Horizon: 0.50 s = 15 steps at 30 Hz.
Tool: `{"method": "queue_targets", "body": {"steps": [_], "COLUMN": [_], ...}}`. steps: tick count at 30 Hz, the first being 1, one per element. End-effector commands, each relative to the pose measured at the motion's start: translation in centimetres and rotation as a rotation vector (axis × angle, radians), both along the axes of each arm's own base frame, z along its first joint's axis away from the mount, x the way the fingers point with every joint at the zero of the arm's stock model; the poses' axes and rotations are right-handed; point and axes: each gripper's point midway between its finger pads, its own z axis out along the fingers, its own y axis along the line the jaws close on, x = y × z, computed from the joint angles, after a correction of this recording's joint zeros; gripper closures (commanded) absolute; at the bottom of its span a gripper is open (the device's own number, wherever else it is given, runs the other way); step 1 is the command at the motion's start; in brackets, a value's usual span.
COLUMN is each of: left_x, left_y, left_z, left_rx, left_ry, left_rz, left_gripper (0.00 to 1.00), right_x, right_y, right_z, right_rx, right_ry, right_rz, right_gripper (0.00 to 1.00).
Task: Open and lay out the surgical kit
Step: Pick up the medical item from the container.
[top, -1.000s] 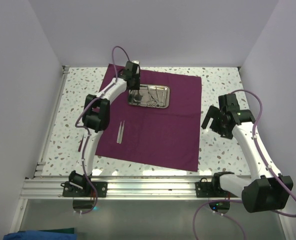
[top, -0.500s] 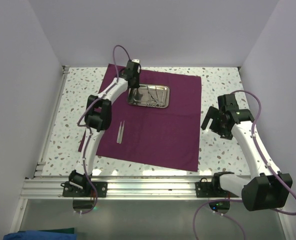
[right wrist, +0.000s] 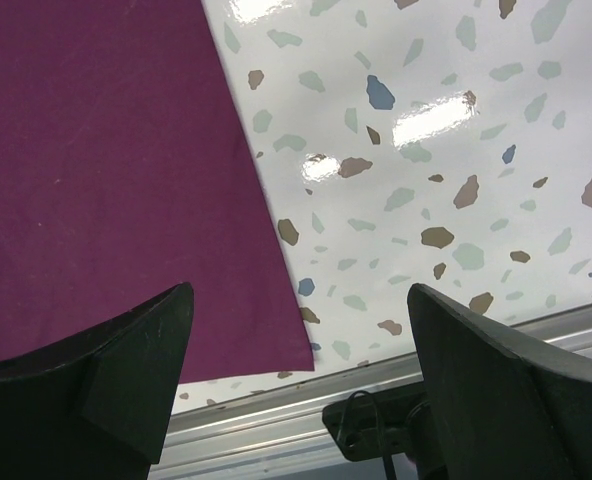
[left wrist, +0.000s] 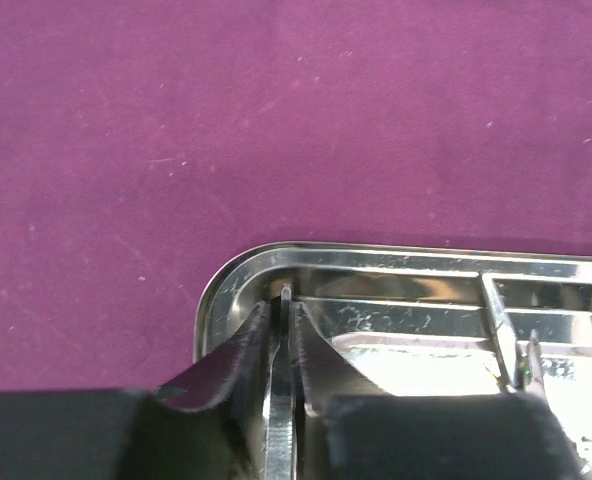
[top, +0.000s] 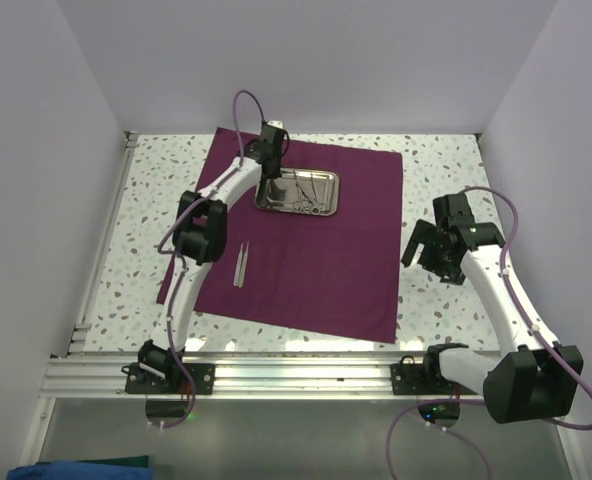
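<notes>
Surgical kit instrument (left wrist: 279, 395) lies lengthwise between left gripper (left wrist: 280, 310) jaws at steel tray (left wrist: 376, 256) left corner; seemingly clamped; right gripper (right wrist: 298, 300) spread wide, well apart.

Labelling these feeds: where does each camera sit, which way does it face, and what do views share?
Top external: above, behind the bases, looking down on table, cloth, tray, tweezers; left arm, right arm show.
Left wrist: on left arm, faces down at a tray corner; left gripper flanks a thin instrument.
Right wrist: on right arm, faces down at cloth corner and table; right gripper open, empty.
Shared: cloth in all; tray in top and left wrist.
</notes>
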Motion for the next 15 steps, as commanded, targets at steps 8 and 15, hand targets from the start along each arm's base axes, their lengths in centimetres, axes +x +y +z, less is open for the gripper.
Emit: {"method": "queue_targets", "body": {"steps": [8,15], "left_x": [-8.1,-6.9], "left_y": [2.0,-1.0], "left_z": [-9.8,-5.5], "left_rx": [0.082,-0.065], "left_ry": [0.422,0.334], "left_rz": [-0.065,-0.155], "left_gripper": [1.00,1.00], "right_x": [0.4,0.4], "right_y": [0.4,0.7], "right_z": [0.9,1.1], "right_rx": [0.014,0.028], "right_ry": [-0.071,-0.084], "right_rz": [0.040,0.052], "right_gripper": [0.07,0.07]}}
